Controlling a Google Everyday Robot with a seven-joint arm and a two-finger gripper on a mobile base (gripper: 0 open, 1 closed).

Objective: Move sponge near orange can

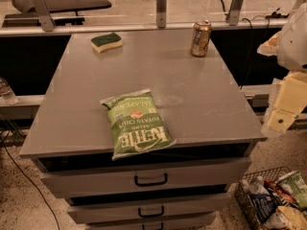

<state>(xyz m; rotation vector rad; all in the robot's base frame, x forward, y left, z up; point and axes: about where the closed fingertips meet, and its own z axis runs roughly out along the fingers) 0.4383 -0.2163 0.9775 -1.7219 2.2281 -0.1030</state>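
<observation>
The sponge (106, 42), pale yellow with a dark green top, lies flat at the back left of the grey cabinet top (192, 104). The orange can (200, 38) stands upright at the back right, well apart from the sponge. My gripper (284, 110) is the pale part of the arm at the right edge of the view. It hangs beyond the cabinet's right side, away from both the sponge and the can, and touches nothing.
A green chip bag (136, 122) lies at the front centre, overhanging the front edge. Drawers with dark handles (150, 179) are below. A wire basket of snacks (273, 200) sits on the floor at right. A rail with metal posts (161, 8) runs behind.
</observation>
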